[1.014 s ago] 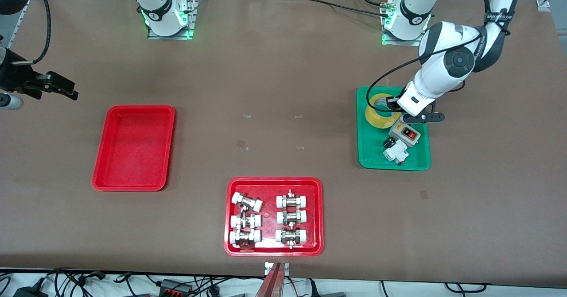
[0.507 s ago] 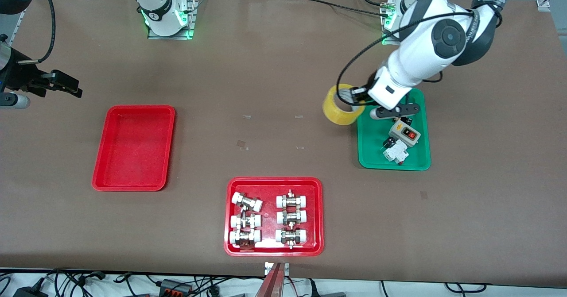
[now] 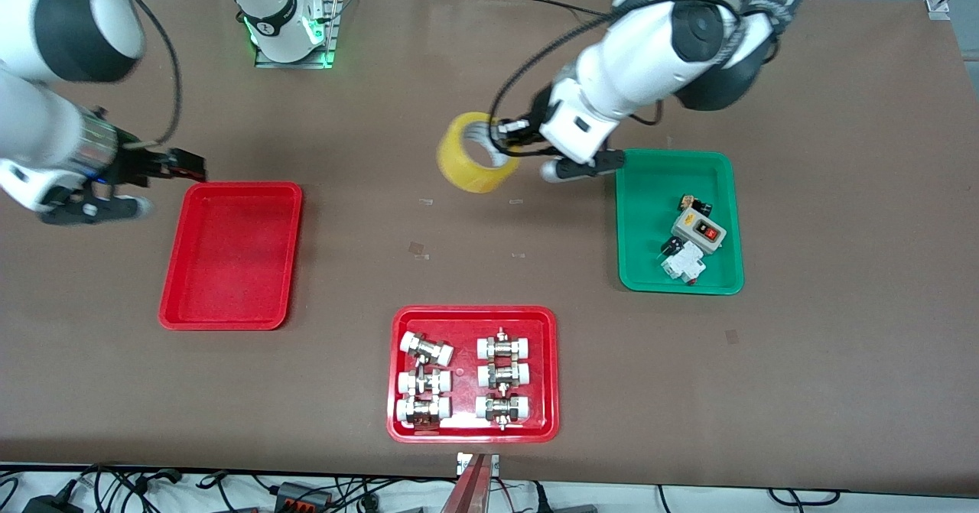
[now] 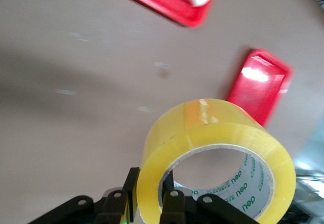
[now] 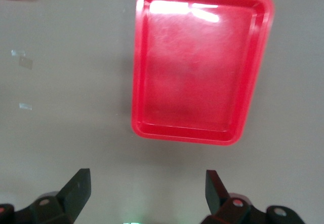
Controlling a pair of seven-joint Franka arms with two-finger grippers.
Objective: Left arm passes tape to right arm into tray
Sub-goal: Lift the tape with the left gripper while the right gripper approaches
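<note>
Left gripper [image 3: 511, 137], clamped thru the tape [image 3: 472, 153] wall, carries it over mid-bench for handoff; right gripper [image 3: 177, 166] waits, jaws wide, by the red tray [image 3: 232, 253] corner.

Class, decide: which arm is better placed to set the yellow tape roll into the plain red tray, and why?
The right. Its open right gripper hovers beside the plain shallow red tray, while the left gripper holds the translucent yellow tape roll over mid-table.

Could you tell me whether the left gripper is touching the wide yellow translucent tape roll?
Touching. In the left wrist view the left gripper has its jaws clamped across the wall of the wide yellow translucent tape roll, one inside the core, one outside.
</note>
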